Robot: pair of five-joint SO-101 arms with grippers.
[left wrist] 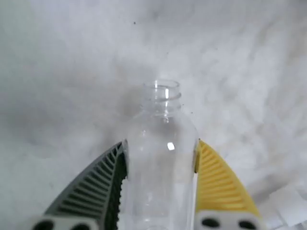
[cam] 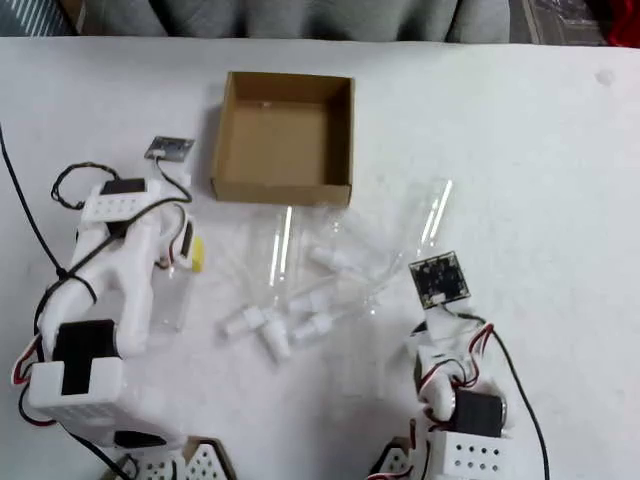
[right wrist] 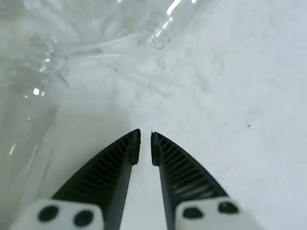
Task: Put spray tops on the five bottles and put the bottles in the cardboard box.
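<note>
Bottle [left wrist: 162,120] (clear, open-necked) pinched in left gripper [left wrist: 160,144] — right gripper [right wrist: 145,135] pressed together

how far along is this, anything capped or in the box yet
Done: nothing visibly; the cardboard box is empty. In hand: the left gripper is shut on a clear bottle with a bare neck; the right gripper is shut, holding nothing. Left: the other bottles and white spray tops lie loose on the table, so capping and boxing all five seemingly remain.
</note>
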